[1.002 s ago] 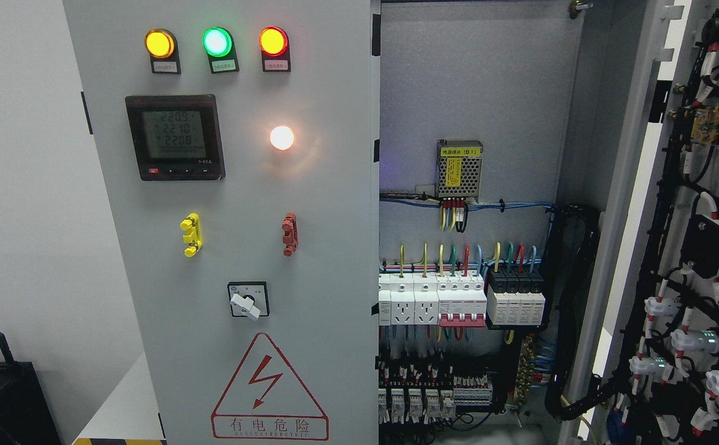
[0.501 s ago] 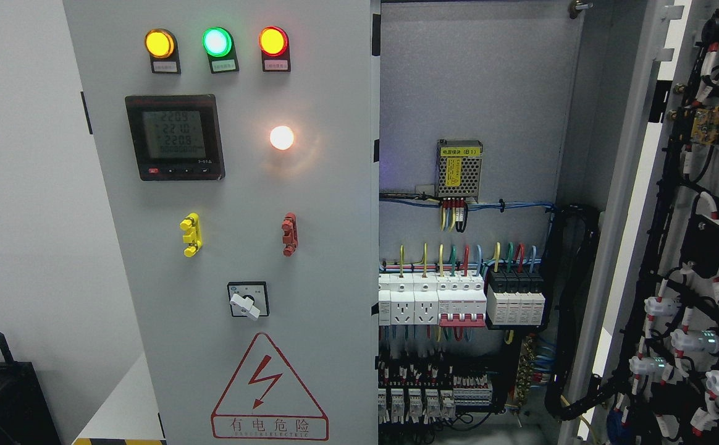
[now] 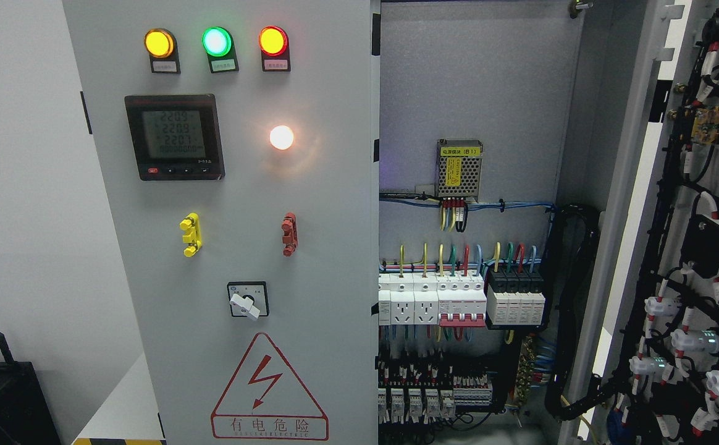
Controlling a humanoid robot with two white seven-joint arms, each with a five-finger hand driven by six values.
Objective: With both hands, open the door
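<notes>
Bright, even, sharp lighting; the white lamp (image 3: 281,137) flares with a glow on the grey door (image 3: 328,247); cabinet interior (image 3: 477,123) slightly shadowed.

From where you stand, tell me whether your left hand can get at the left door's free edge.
Probably yes, though neither hand is in view. The left door is shut, its right edge bare, and the right door stands swung open clear of it.

Industrial electrical room: control cabinet (image 3: 310,247), wired breakers (image 3: 458,303), indicator lamps (image 3: 216,42).
</notes>
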